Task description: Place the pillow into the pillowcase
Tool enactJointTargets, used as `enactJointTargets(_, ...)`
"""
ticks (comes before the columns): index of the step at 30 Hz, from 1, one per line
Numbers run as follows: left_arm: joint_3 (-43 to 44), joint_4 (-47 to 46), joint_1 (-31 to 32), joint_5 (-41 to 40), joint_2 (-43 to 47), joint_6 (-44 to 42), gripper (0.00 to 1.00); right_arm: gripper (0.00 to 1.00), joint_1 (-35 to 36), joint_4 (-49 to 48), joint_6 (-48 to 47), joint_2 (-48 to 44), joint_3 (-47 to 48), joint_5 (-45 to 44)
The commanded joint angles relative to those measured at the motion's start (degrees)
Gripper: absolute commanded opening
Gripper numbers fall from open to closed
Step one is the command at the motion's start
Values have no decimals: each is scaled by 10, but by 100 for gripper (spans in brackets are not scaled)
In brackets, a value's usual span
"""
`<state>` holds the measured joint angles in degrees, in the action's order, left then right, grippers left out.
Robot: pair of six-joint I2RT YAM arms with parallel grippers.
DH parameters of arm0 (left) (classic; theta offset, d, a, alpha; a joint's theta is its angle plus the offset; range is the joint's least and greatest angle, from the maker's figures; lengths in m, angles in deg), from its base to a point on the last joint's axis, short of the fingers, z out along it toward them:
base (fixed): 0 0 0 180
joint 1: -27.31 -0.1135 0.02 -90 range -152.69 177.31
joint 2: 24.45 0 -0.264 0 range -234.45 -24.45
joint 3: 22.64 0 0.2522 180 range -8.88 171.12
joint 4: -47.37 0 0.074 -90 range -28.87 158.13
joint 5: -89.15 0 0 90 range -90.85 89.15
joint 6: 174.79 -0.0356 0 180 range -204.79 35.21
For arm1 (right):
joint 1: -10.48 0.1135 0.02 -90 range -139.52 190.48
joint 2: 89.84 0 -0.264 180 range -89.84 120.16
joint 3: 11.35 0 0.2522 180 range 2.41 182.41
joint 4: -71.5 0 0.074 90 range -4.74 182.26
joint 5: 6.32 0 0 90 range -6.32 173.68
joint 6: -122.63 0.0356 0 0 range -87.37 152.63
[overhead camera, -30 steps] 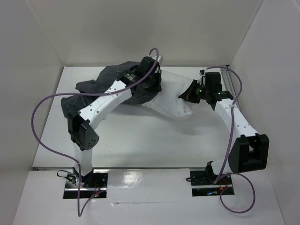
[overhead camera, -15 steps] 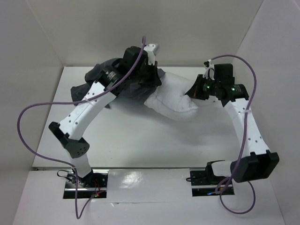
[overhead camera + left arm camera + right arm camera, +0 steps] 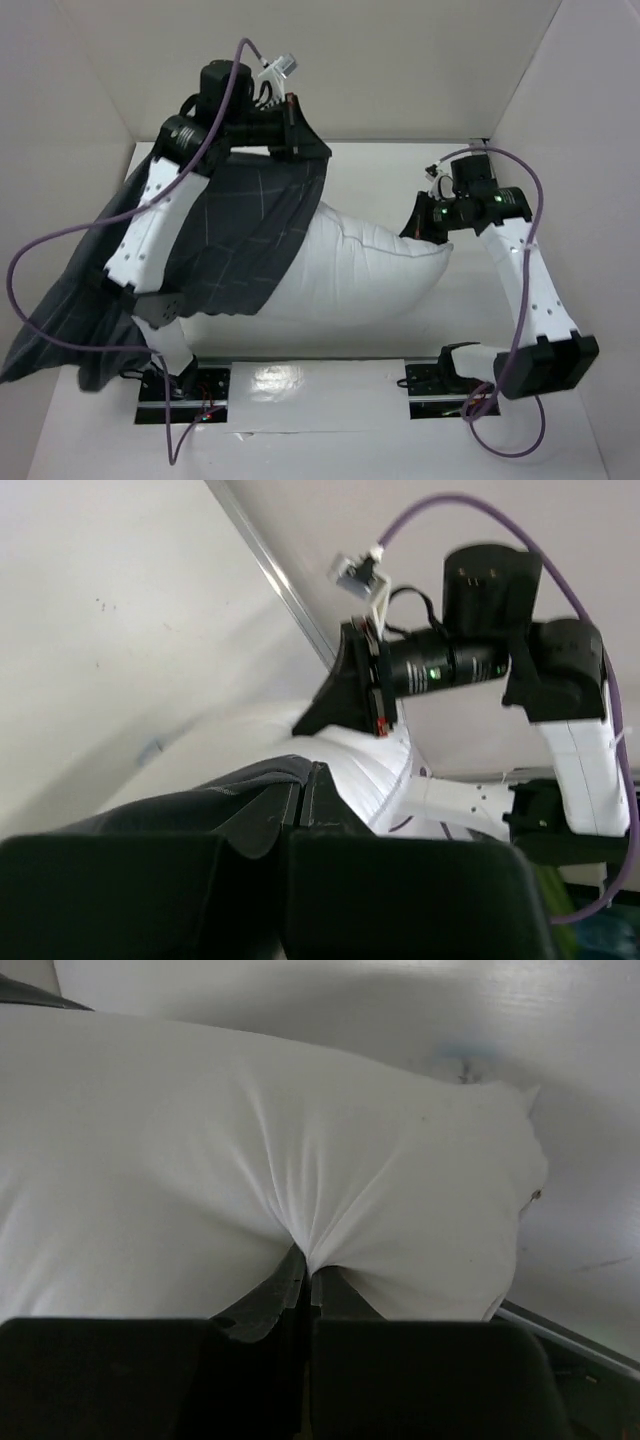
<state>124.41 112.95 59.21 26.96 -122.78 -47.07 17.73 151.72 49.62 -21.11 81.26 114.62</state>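
The white pillow (image 3: pixel 350 275) hangs lifted above the table, its left part inside the dark checked pillowcase (image 3: pixel 235 235). My left gripper (image 3: pixel 300 140) is raised high at the back and is shut on the pillowcase's edge (image 3: pixel 250 785). The case drapes down to the near left. My right gripper (image 3: pixel 418 222) is shut on a pinch of the pillow's right end (image 3: pixel 300 1190), where the fabric gathers between the jaws. In the left wrist view the pillow (image 3: pixel 350 765) shows beyond the jaws, with the right arm behind it.
White walls enclose the table (image 3: pixel 400 155) at the back, left and right. A purple cable (image 3: pixel 40 270) loops out to the left of the left arm. The arm bases (image 3: pixel 440 380) stand at the near edge.
Both grippers have risen, lifting pillow and pillowcase off the table. The left gripper moved up and left; the case now hangs open and leaves more of the pillow showing.
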Motion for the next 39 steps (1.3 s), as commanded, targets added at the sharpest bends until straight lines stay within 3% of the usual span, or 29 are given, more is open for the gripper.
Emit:
enactJointTargets(1, 29, -164, -70, 99, -134, 32, 0, 0, 6, -77, 27, 66, -19, 36)
enactJointTargets(2, 49, -155, -78, 88, -169, 9, 3, 0, -12, -144, 37, 87, -19, 29)
enactJointTargets(3, 70, -121, -87, 73, -203, -2, 19, 0, -21, -185, 51, 106, -26, 23)
enactJointTargets(5, 103, -93, -109, 63, -267, -29, 65, 32, -53, -243, 86, 175, -11, 15)
enactJointTargets(7, 86, -74, -115, 63, -262, -47, 78, 70, -67, -298, 109, 233, 13, -20)
enactJointTargets(10, 44, -74, -108, 13, -218, -85, 92, 82, -84, -317, 116, 263, 62, -91)
enactJointTargets(13, 16, -53, -85, -56, -166, -129, 97, 87, -108, -317, 116, 274, 88, -139)
enactJointTargets(16, -7, -32, -78, -112, -120, -158, 95, 87, -125, -337, 121, 258, 86, -148)
enactJointTargets(21, -87, -20, -78, -252, -49, -172, 68, 88, -125, -337, 106, 218, 52, -154)
enactJointTargets(24, -125, -2, -78, -339, -17, -179, 63, 90, -111, -319, 79, 192, 23, -124)
enactJointTargets(26, -153, 4, -78, -411, -5, -190, 65, 91, -87, -307, 67, 180, 8, -129)
enactJointTargets(29, -224, 4, -91, -476, 9, -196, 92, 93, -61, -295, 61, 163, -24, -116)
enactJointTargets(39, -391, -29, -155, -552, 38, -96, 91, 96, 55, -327, 104, 137, -100, -35)
